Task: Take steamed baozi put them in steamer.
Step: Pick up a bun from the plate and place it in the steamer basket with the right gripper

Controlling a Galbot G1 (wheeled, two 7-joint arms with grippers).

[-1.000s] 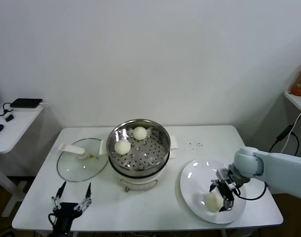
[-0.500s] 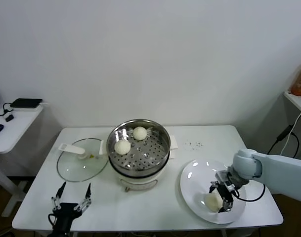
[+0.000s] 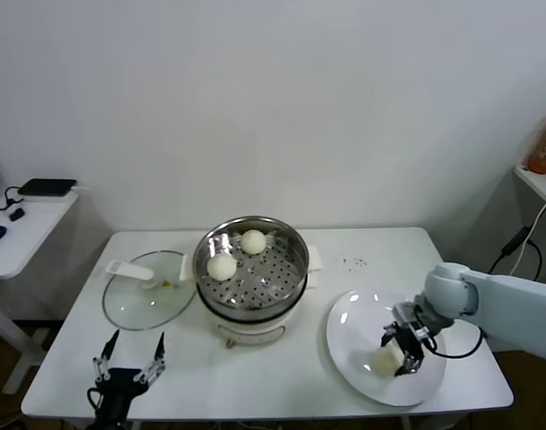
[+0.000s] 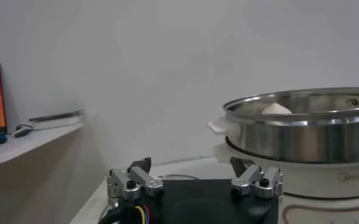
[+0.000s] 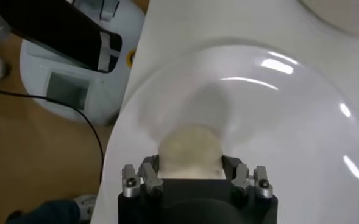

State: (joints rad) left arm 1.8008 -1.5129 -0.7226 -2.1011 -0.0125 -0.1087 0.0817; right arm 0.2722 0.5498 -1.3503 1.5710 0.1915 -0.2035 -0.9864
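The right gripper is pinching a bun between its jaws on the white plate, at four o'clock from the steamer (two buns already inside). Squeezing soft dough risks squashing or dropping it. The left gripper is idling at the worktop's near edge, jaws spread.

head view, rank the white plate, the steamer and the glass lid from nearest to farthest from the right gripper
1. White plate: directly under the right gripper, which is shut on a baozi at the table's right side.
2. Steamer: mid-table, to the plate's left.
3. Glass lid: beyond the steamer, on the table's left side.
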